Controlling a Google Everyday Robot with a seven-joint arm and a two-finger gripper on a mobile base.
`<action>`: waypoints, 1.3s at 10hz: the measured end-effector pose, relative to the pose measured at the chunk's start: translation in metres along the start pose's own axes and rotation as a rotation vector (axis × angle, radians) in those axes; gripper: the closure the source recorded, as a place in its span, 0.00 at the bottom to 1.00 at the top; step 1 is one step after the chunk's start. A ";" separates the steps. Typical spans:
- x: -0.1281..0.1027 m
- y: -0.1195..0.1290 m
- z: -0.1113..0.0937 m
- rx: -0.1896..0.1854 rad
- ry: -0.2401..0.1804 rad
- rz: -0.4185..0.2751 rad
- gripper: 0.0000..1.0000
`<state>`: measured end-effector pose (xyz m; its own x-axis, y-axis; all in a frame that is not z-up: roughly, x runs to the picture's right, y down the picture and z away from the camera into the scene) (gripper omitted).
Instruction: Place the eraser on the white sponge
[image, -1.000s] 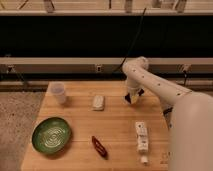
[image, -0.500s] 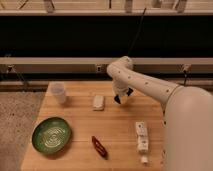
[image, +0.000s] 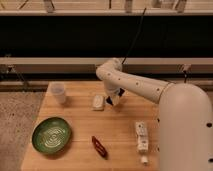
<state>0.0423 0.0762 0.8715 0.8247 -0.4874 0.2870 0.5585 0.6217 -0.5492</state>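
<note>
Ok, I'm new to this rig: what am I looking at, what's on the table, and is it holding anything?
There is one camera view, looking down on a wooden table. The big white shape at right is the robot's body; its single arm reaches left over the table. The gripper at the arm's end hangs just right of the white sponge in the picture. Also on the table: a translucent cup, a green plate, a dark red object and a white segmented block. No eraser lies loose on the table; something dark shows at the gripper and may be it, but I cannot confirm a hold.
</note>
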 end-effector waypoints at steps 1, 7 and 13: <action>-0.005 -0.005 -0.002 0.004 0.004 -0.014 1.00; -0.023 -0.020 -0.008 0.018 0.004 -0.073 1.00; -0.034 -0.027 -0.008 0.035 -0.010 -0.115 1.00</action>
<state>-0.0019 0.0710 0.8705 0.7556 -0.5507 0.3546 0.6522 0.5831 -0.4843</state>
